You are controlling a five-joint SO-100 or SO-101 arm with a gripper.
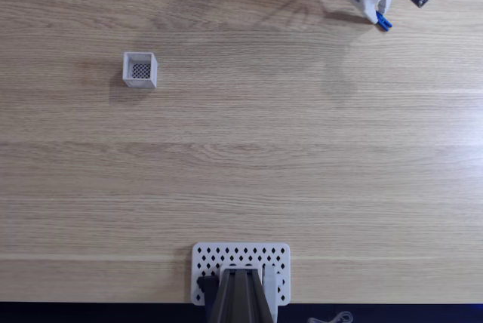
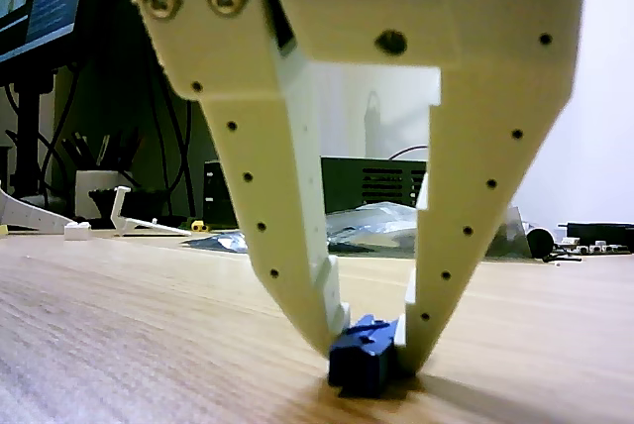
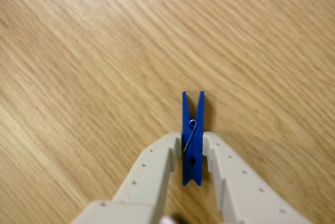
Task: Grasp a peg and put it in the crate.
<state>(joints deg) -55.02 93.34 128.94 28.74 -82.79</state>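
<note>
The peg (image 3: 192, 110) is a small bright blue clothes-peg with a wire spring, lying flat on the wooden table. My gripper (image 3: 192, 141) has one white finger against each long side of it, shut on the peg. The other view shows the peg (image 2: 363, 353) resting on the table between the two fingertips of the gripper (image 2: 372, 343). In the fixed view the gripper (image 1: 381, 20) and peg (image 1: 385, 24) are at the top right. The crate (image 1: 140, 70), a tiny white open box with a dark mesh bottom, stands far off at the upper left.
A white perforated plate (image 1: 241, 256) with a dark stand (image 1: 240, 299) on it sits at the table's bottom edge in the fixed view. Bare wood lies between gripper and crate. Desk clutter (image 2: 119, 216) lines the far edge in the other view.
</note>
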